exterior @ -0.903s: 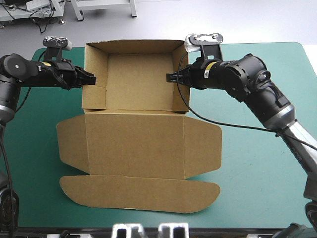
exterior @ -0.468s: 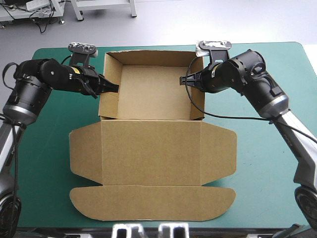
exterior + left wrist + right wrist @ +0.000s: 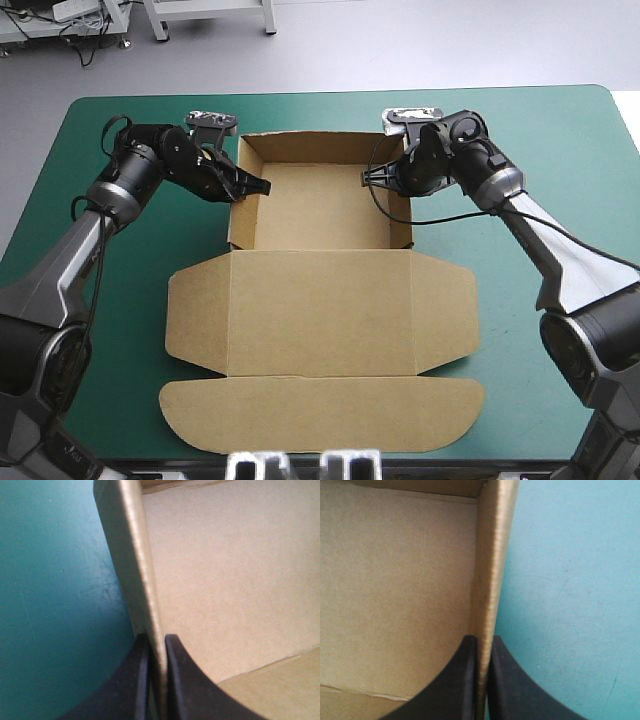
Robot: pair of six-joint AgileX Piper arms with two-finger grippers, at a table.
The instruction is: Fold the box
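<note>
Reaching inward from both sides | left pincer point(image 3: 262, 187) pinching box point(image 3: 320, 300) wall | right pincer point(image 3: 368, 178) likewise

High view down over table point(image 3: 545, 130); wrist views close along opposite walls of the box point(image 3: 320, 195)

Table point(image 3: 560, 130), far corners rounded; teal-green cover point(image 3: 570, 580) carries faint scratch marks in both wrist views.

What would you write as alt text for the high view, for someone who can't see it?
A brown box is held just above a teal-green table, its far half an open tray with walls raised and its lid flat toward the near edge. The left gripper and right gripper each pinch a side wall.
</note>
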